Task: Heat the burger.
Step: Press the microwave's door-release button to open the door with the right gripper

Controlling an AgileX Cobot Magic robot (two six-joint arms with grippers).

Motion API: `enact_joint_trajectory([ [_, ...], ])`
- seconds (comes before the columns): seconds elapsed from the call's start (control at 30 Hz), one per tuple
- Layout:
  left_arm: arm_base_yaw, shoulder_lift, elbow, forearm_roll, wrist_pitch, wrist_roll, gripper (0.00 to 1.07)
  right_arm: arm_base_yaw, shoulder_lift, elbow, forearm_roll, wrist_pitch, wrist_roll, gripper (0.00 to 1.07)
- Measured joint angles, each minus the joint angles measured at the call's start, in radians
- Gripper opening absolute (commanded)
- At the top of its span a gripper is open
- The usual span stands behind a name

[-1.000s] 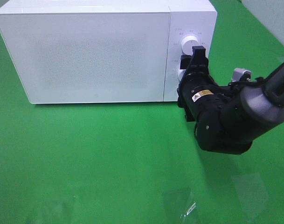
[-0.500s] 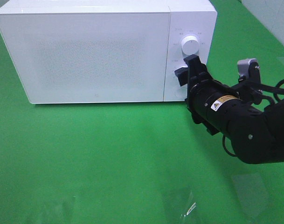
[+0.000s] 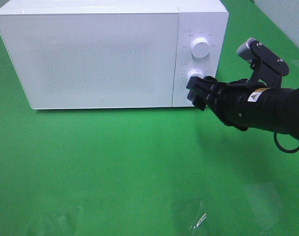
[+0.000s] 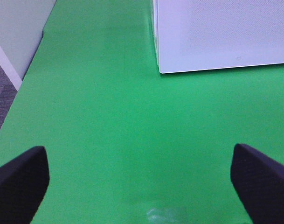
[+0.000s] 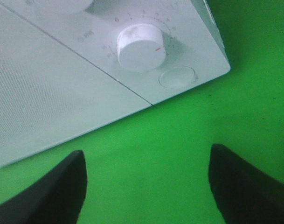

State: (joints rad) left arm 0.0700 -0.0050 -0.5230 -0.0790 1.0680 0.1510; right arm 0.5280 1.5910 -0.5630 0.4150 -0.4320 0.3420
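Observation:
The burger is out of view in every frame. A white microwave [image 3: 100,54] stands at the back of the green table with its door shut. My right gripper [image 3: 198,92] is open and empty, just in front of the lower knob [image 3: 194,75] on the control panel, a little below it. The right wrist view shows that knob [image 5: 141,46], the round button [image 5: 177,77] under it, and my fingertips [image 5: 53,191] spread apart. My left gripper [image 4: 142,182] is open and empty over bare green table, with the microwave's corner [image 4: 216,37] ahead. The left arm is outside the exterior high view.
The upper knob [image 3: 201,48] sits above the lower one. A small piece of clear film [image 3: 193,219] lies near the table's front edge. The table's left edge and a grey wall [image 4: 16,46] show in the left wrist view.
My right arm has swung back. The gripper has come off the lower knob, which now shows more fully, and the arm lies flatter to the right.

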Motion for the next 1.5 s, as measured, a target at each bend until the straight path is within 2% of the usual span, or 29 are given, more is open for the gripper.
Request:
enact_joint_trajectory([
  [0.07, 0.000, 0.000, 0.000, 0.000, 0.000, 0.000, 0.98, -0.047, -0.056, 0.000, -0.030, 0.186, -0.176, 0.69],
  [0.17, 0.000, 0.000, 0.000, 0.000, 0.000, 0.000, 0.98, -0.057, -0.069, 0.000, -0.042, 0.237, -0.212, 0.69],
  [0.2, 0.000, 0.000, 0.000, 0.000, 0.000, 0.000, 0.98, -0.074, -0.095, 0.000, -0.069, 0.339, -0.272, 0.69],
  [0.23, 0.000, 0.000, 0.000, 0.000, 0.000, 0.000, 0.98, -0.074, -0.095, 0.000, -0.069, 0.339, -0.272, 0.69],
  [0.3, 0.000, 0.000, 0.000, 0.000, 0.000, 0.000, 0.98, -0.082, -0.141, -0.003, -0.154, 0.515, -0.342, 0.69],
  [0.4, 0.000, 0.000, 0.000, 0.000, 0.000, 0.000, 0.98, -0.082, -0.166, -0.021, -0.211, 0.628, -0.348, 0.69],
  [0.53, 0.000, 0.000, 0.000, 0.000, 0.000, 0.000, 0.98, -0.082, -0.235, -0.095, -0.357, 0.911, -0.354, 0.69],
  [0.63, 0.000, 0.000, 0.000, 0.000, 0.000, 0.000, 0.98, -0.082, -0.250, -0.112, -0.375, 0.950, -0.354, 0.69],
  [0.7, 0.000, 0.000, 0.000, 0.000, 0.000, 0.000, 0.98, -0.082, -0.331, -0.144, -0.423, 1.071, -0.356, 0.69],
  [0.97, 0.000, 0.000, 0.000, 0.000, 0.000, 0.000, 0.98, -0.082, -0.519, -0.146, -0.433, 1.205, -0.358, 0.70],
  [1.17, 0.000, 0.000, 0.000, 0.000, 0.000, 0.000, 0.98, -0.082, -0.771, -0.107, -0.433, 1.246, -0.363, 0.80],
  [1.2, 0.000, 0.000, 0.000, 0.000, 0.000, 0.000, 0.98, -0.082, -0.771, -0.107, -0.433, 1.246, -0.363, 0.80],
  [1.37, 0.000, 0.000, 0.000, 0.000, 0.000, 0.000, 0.98, -0.082, -0.984, -0.057, -0.438, 1.289, -0.342, 0.78],
  [1.5, 0.000, 0.000, 0.000, 0.000, 0.000, 0.000, 0.98, -0.110, -1.057, -0.042, -0.438, 1.326, -0.321, 0.78],
])
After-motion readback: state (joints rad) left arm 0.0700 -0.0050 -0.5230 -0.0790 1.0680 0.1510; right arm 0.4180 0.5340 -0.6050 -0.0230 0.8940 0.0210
